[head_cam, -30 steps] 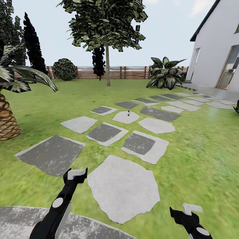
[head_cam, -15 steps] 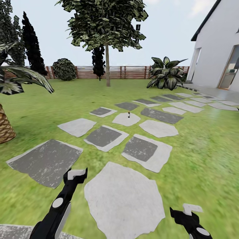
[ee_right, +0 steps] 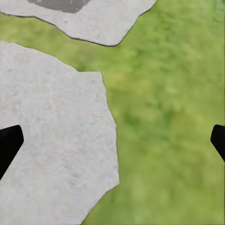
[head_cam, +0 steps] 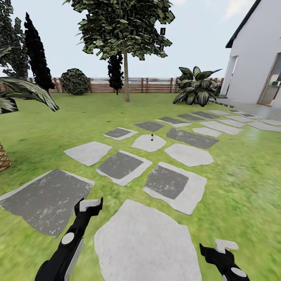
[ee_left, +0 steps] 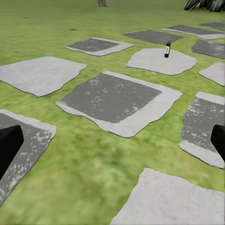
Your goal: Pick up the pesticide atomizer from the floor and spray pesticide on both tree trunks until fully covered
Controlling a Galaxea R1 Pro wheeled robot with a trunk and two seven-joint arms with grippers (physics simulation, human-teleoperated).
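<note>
Lawn: wide green grass garden (head_cam: 242, 171) ran back to a brown fence of horizontal wooden slats (head_cam: 152, 84).
House: white-walled building (head_cam: 255, 58) with a dark roof edge stood at the right of the head view, a glazed door in its wall.
Tree: one tall tree with a straight pale grey-brown bare trunk (head_cam: 126, 76) and a patchy green crown stood near the fence, well beyond the paving; no whitish speckles could be made out on the trunk at that range.
Other planting: broad-leaved dark green plant (head_cam: 196, 90) near the house corner; round dark shrub (head_cam: 75, 81) against the fence; palm fronds (head_cam: 23, 91) at the left edge.
Paving: irregular light and dark grey stepping stones (head_cam: 148, 242) lay across the grass from the robot toward the house.
Left end effector (head_cam: 89, 204): black arm with pale finger tips, held low over the grass; in the left wrist view the two dark fingers (ee_left: 8, 147) sat at opposite edges, spread wide, nothing between them.
Right end effector (head_cam: 218, 249): low at the right; fingers (ee_right: 9, 143) likewise wide apart over a light stone and grass, gripping nothing.
Atomizer: tiny dark upright pesticide atomizer with a red top (head_cam: 152, 136) stood on a light grey stone, well ahead of both end effectors; also seen at (ee_left: 167, 48).
</note>
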